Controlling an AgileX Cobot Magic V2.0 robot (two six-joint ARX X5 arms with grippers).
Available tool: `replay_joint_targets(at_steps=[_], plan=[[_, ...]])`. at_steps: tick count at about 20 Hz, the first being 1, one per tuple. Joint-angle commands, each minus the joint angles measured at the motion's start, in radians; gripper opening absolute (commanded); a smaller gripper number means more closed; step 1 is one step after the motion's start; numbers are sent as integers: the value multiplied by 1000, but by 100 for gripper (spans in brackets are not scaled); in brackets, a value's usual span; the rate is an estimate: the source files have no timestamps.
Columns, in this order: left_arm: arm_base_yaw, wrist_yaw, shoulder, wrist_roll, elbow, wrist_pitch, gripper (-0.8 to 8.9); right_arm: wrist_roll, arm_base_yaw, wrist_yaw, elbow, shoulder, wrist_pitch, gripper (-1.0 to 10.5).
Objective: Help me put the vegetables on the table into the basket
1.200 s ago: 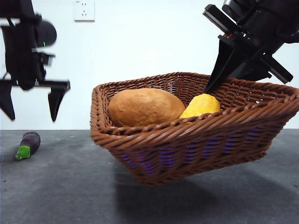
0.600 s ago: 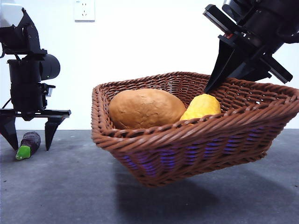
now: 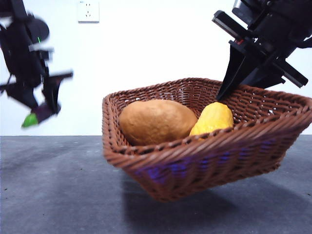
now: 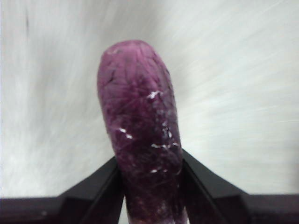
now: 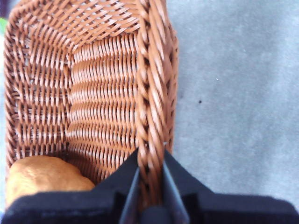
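My left gripper hangs in the air at the far left of the front view, shut on the dark-purple eggplant whose green cap points down-left; the left wrist view shows the eggplant clamped between the jaws. My right gripper is shut on the braided rim of the brown wicker basket and holds the basket tilted above the table. Inside lie the brown potato and the yellow pepper-like vegetable.
A white wall socket sits high on the wall behind. The basket's shadow falls on the grey table beneath it.
The left gripper came down around the eggplant on the table, shut on it and lifted it off the surface. The basket shifted slightly in the right gripper.
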Motion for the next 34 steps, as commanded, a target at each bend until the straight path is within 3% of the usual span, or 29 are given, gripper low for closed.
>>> replay_joint_targets(at_steps=[1,5,8,10,15,19,24,31,32,34], plan=[[11,159,-93,33,-5,-2,-7,19,0,15,-6,48,24,-12],[-29,315,-288,99,-13,-98,-7,125,0,-18,-6,147,148,-12],[-116,408,-422,47,-113,-51,-7,221,14,-68,-6,184,246,-12],[-216,405,-478,-10,-218,3,-7,244,35,-64,-6,189,263,-12],[-433,384,-467,-253,-372,246,-8,277,122,-22,-6,190,277,-12],[-479,320,-403,-347,-375,268,-8,280,145,-13,-6,190,275,-12],[-481,265,-315,-357,-375,193,-8,278,145,-13,-6,190,278,-12],[-519,273,-246,-362,-375,162,1,257,145,-19,-6,190,271,-12],[-519,277,-246,-362,-375,162,39,251,145,-27,-6,190,267,-12],[-518,302,-246,-360,-375,148,319,238,145,-24,-6,190,248,-12]])
